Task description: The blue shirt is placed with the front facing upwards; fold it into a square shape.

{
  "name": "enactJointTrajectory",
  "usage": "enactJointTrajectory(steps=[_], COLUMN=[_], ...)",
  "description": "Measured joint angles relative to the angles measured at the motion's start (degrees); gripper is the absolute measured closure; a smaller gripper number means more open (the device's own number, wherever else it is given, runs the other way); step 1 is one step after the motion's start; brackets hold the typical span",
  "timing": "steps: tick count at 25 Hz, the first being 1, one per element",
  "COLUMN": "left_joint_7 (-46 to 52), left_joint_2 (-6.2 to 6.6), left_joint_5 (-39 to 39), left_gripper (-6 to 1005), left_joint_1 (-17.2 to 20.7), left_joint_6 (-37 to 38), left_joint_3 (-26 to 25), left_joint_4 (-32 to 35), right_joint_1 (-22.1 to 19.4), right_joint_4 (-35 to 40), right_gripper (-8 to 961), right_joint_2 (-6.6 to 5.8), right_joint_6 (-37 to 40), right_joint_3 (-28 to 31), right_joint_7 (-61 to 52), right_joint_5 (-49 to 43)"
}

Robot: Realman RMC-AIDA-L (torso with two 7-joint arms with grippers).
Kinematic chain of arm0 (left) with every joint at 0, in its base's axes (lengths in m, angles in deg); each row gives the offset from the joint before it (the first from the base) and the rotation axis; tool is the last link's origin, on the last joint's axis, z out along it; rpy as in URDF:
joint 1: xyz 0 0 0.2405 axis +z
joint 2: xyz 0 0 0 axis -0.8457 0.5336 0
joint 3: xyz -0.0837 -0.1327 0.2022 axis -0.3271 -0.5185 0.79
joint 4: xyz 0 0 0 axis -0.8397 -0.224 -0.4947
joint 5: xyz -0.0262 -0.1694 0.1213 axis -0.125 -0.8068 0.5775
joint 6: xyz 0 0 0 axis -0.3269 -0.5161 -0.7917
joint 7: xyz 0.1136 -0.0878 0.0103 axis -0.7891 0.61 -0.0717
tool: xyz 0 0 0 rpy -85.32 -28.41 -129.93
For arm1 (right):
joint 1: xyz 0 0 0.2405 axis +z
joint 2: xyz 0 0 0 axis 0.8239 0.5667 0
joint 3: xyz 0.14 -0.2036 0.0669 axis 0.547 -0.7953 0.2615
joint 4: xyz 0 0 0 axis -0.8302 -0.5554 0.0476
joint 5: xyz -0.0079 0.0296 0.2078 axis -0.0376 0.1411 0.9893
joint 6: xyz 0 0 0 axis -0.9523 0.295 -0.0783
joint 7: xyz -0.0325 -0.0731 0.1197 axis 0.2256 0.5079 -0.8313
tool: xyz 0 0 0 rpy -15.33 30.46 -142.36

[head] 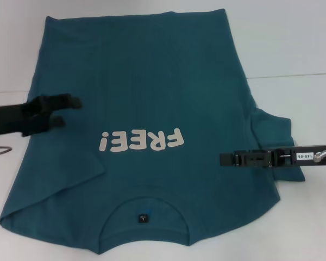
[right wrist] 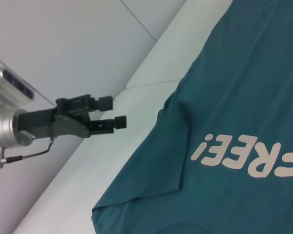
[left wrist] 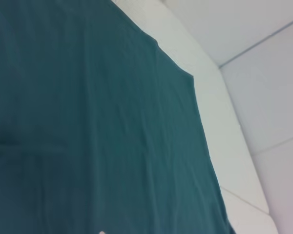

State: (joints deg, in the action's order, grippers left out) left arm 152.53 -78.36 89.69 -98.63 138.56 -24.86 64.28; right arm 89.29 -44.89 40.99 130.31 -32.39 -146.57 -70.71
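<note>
— What is the blue shirt made of, and where is it?

— Soft, matte teal-blue knit, lightly creased, spread flat on the white bench, collar toward the robot. The left sleeve looks folded in over the body, but the right one sticks out at the side.

— Any writing?

— White rounded letters "FREE!" on the chest, upside down in the head view. A small black neck label sits inside the round collar; its mark is too small to read.

— And the tools?

— The left tool hovers over the shirt's left edge, its black fingers released. The right tool reaches over the right sleeve area; seen edge-on, I cannot tell its state.
</note>
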Motion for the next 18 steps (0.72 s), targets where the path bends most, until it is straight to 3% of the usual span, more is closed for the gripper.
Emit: enactJointTrajectory(steps=[9,12,18], left_joint_7=[-12.3,-21.3,-43.5], left_joint_2=[-0.64,-1.55,-4.95], left_joint_5=[-5.4,-5.4,-7.4], left_gripper=[107,110,112], left_joint_1=[8.6,10.8,16.6], left_joint_6=[7.4,11.5,18.9], left_joint_3=[-0.2,-0.3,-0.3], left_joint_4=[3.9,5.1,7.7], right_joint_1=[-0.7,-0.8,-0.9], right_joint_4=[0.0,-0.1,-0.1], right_gripper=[129,130,132], right_joint_2=[0.16,0.15,-0.57], right_joint_6=[0.2,0.5,1.1], right_joint_3=[3.0,3.7,4.2], right_joint_7=[3.2,3.5,1.9], right_joint_5=[0.2,1.2,2.6])
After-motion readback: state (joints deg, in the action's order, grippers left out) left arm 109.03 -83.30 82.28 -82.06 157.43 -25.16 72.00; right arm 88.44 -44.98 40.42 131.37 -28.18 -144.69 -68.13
